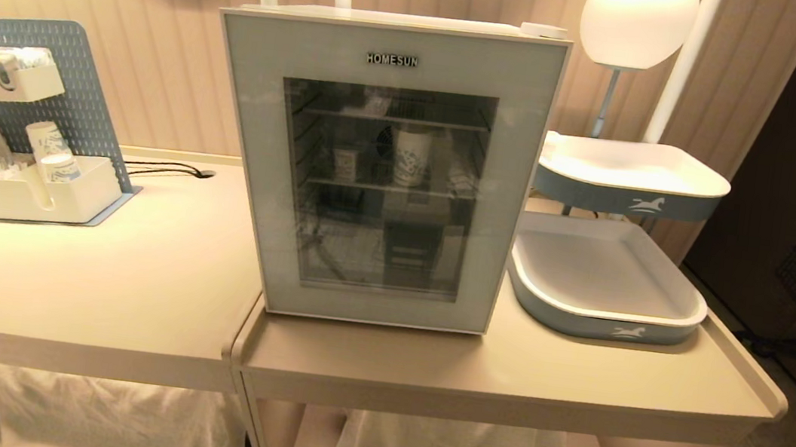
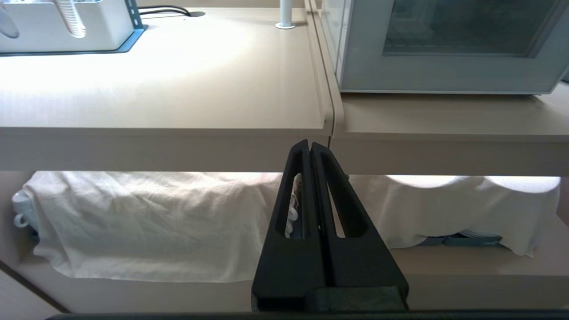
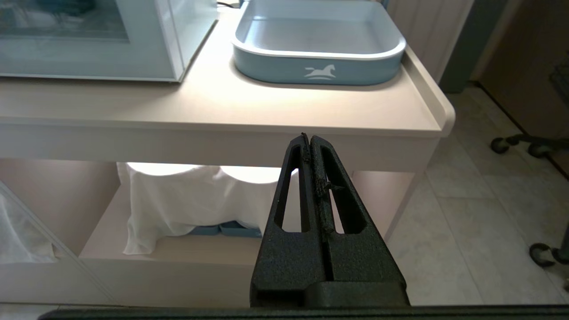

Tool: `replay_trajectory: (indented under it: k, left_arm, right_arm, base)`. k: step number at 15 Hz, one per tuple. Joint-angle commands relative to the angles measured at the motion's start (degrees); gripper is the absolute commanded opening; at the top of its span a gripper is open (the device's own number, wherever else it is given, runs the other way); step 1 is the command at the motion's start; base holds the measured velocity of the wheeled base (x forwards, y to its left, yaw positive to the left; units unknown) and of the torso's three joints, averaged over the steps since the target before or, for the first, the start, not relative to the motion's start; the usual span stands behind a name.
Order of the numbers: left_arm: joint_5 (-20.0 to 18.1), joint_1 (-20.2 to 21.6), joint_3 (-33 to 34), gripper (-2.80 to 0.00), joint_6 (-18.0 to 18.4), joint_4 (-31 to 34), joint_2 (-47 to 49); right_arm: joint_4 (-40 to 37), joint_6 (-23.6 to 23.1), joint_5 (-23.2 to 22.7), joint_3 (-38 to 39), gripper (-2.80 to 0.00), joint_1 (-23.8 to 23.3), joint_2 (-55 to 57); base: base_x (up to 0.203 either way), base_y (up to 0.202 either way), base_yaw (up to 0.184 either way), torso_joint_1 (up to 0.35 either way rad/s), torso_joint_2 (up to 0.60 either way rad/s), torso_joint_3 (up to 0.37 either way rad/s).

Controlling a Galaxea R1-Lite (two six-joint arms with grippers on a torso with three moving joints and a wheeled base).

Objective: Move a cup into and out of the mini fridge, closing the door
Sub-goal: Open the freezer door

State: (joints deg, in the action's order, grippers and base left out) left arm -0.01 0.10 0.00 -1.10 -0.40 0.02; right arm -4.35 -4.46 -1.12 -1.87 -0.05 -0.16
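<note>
One mini fridge; two trays; two grippers.

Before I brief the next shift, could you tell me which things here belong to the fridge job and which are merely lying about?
Part of the job:
- mini fridge, its door shut
- left gripper and right gripper, both shut, low before the counter

Lying about:
- blue trays
- cup organiser
- lamp
- white cloths under the counter
</note>
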Motion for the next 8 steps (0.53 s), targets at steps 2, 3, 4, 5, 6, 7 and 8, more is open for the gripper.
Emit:
replay_trajectory:
  k: [2,3,4,5,6,7,8]
  left_arm:
    - [0.0,0.0,0.0,-2.8,0.0,0.0,0.0]
    - [0.0,0.0,0.0,-2.8,0.0,0.0,0.0]
    - [-0.1,0.0,0.0,-2.8,0.0,0.0,0.0]
    - [0.0,0.0,0.0,-2.8,0.0,0.0,0.0]
    - [0.0,0.0,0.0,-2.8,0.0,0.0,0.0]
    - [0.0,0.0,0.0,-2.8,0.0,0.0,0.0]
    - [-0.1,0.0,0.0,-2.8,0.0,0.0,0.0]
  right_arm:
    - [0.0,0.0,0.0,0.0,-2.8,0.0,0.2]
    - [0.0,0.1,0.0,0.1,-2.8,0.0,0.2]
    - [0.0,0.1,0.0,0.1,-2.8,0.0,0.2]
    - [0.0,0.0,0.0,0.1,-2.8,0.0,0.2]
    - [0.0,0.0,0.0,0.1,-2.8,0.0,0.2]
    - [0.0,0.1,0.0,0.1,-2.8,0.0,0.2]
    - [0.0,0.1,0.1,0.1,-2.8,0.0,0.2]
  base:
    - [-0.001,0.072,-0.001,0.004,0.01,0.001]
    - [0.0,0.137,-0.003,-0.001,0.0,0.002]
    - [0.0,0.195,0.002,0.002,0.0,-0.002]
    - [0.0,0.198,-0.001,0.002,0.0,0.002]
    - [0.0,0.2,0.003,0.002,0.0,0.007]
    - [0.0,0.191,0.002,-0.001,0.0,-0.002]
    - [0.0,0.192,0.002,-0.002,0.0,0.0]
